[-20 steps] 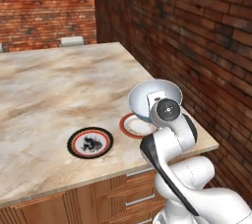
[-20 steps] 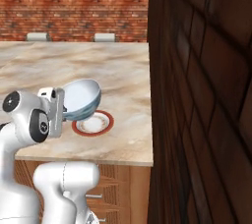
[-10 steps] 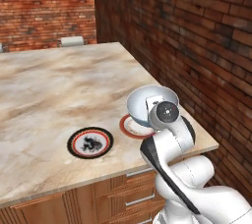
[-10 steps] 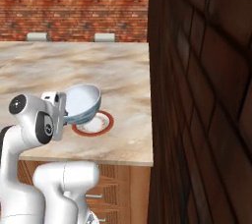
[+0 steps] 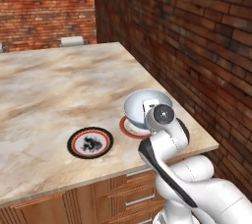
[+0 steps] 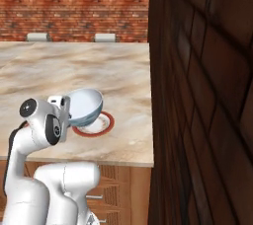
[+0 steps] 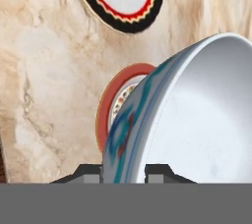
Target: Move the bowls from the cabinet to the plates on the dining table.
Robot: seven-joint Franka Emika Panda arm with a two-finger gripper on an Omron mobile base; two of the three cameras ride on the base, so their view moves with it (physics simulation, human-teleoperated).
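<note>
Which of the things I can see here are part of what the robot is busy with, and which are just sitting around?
Part of the job:
- white bowl with bluish pattern, gripped by its rim in the end effector
- red-ringed plate beneath the bowl
- second plate, bare
- dining table

Just around:
- two pale chair backs at the table's far edge
- brick wall

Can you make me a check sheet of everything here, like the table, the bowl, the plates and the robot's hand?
Surface: dining table, beige marble top, wooden drawers below.
Job's things: patterned bowl held tilted over the near plate; second plate bare, beside it.
Clutter: nothing seen.
Grippers: gripper shut on the bowl's rim, one finger each side.
Cables: nothing seen.
Surroundings: brick walls; two chair backs beyond the far edge.
</note>
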